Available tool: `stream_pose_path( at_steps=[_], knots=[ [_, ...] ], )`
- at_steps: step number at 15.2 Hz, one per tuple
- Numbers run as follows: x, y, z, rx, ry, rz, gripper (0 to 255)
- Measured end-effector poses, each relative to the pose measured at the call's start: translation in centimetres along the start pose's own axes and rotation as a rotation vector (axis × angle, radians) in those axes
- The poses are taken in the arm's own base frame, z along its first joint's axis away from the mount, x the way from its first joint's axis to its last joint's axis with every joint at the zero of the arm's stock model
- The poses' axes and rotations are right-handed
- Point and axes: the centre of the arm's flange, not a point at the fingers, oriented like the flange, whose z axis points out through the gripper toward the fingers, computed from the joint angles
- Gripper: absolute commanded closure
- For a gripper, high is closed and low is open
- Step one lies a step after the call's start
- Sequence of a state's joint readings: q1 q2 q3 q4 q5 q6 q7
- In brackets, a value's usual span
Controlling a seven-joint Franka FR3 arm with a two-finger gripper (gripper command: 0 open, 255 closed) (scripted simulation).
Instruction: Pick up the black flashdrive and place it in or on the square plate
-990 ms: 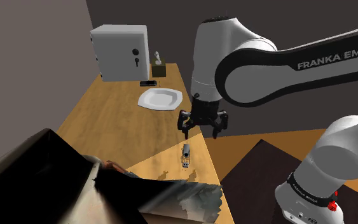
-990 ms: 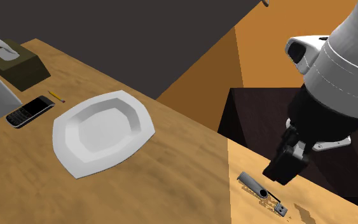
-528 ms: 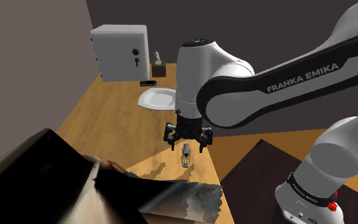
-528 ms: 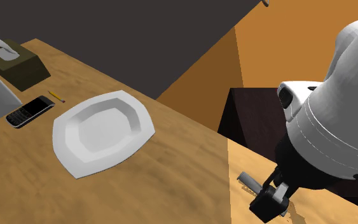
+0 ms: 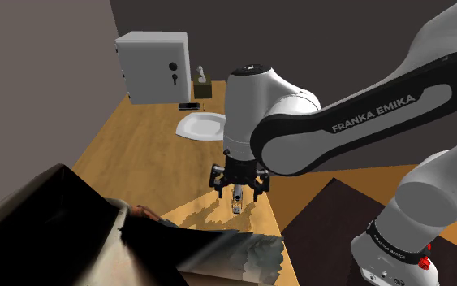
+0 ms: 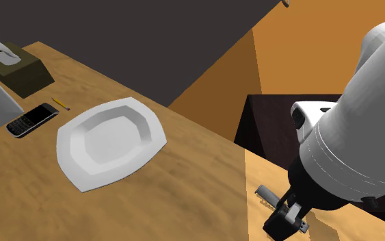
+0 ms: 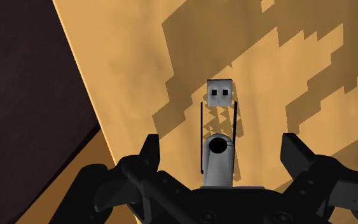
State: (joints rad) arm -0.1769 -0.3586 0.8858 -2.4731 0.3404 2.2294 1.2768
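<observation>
A dark grey flash drive [image 7: 219,153] with a silver plug [image 7: 220,93] lies flat on the wooden table, close to the table's edge. My gripper [image 7: 222,149] hangs open right over it, one black finger on each side and neither touching it. In the shoulder view the gripper [image 5: 238,193] straddles the flash drive [image 5: 237,201] low above the table. In the second exterior view the gripper covers only the middle of the flash drive [image 6: 267,194]. The white square plate [image 6: 69,140] sits apart, farther along the table [image 5: 187,132].
A black phone [image 6: 32,119], an orange pencil [image 6: 61,104] and a tissue box [image 6: 13,65] lie beyond the plate. A white safe-like box [image 5: 153,67] stands at the table's far end. A dark crumpled mass [image 5: 56,227] covers the near left corner. The table edge [image 7: 88,95] runs beside the gripper.
The arm has swung toward the shoulder view's left and come down, bringing the gripper from beside the flash drive to right over it. The fingers have stayed open.
</observation>
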Motion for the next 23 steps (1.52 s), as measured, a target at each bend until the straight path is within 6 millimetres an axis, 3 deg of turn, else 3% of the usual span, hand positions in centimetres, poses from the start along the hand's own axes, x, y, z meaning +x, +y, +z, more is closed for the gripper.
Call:
stream_pose_path(
  at_steps=[3, 4, 15, 23],
  knots=[
    [0.0, 0.0, 0.0, 0.0, 0.0, 0.0, 0],
    [0.0, 0.0, 0.0, 0.0, 0.0, 0.0, 255],
    [0.1, 0.0, -0.3, -0.002, 0.001, 0.0, 255],
    [0.1, -0.1, -4.2, 0.001, 0.0, 0.0, 255]
  ],
)
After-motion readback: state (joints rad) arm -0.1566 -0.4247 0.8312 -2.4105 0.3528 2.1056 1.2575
